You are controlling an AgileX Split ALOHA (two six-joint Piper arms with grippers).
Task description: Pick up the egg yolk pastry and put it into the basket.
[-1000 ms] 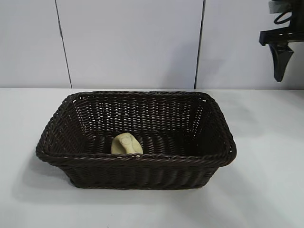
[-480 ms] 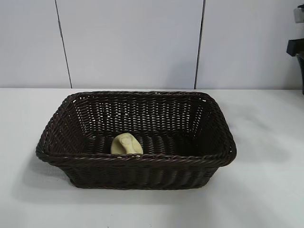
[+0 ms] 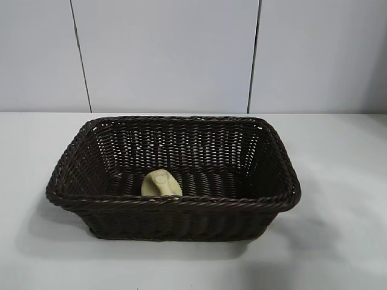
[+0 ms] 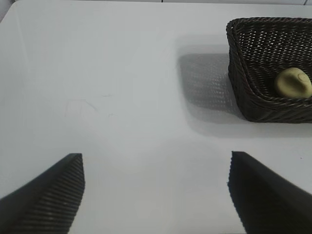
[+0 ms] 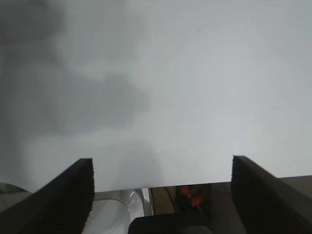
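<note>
Both pincers spread, holding nothing: left pincer [image 4: 156, 195] and right pincer [image 5: 161, 195] over bare table [image 3: 338, 181]. Egg yolk pastry [image 3: 161, 183] sits inside basket [image 3: 72, 187]. Placement looks done; next just park.

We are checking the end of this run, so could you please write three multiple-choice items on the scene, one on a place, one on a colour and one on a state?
1. Where is the egg yolk pastry?
A. On the table beside the basket
B. Inside the basket, by its near wall
C. Between a gripper's jaws

2. What colour is the basket?
A. Dark brown
B. White
C. Red

3. How does the left gripper stand?
A. Shut on the pastry
B. Shut and empty
C. Open and empty over the table

Answers:
1 B, the exterior view shows it on the basket floor behind the near rim.
2 A, the wicker is dark brown.
3 C, its wrist view shows the jaws wide apart.
</note>
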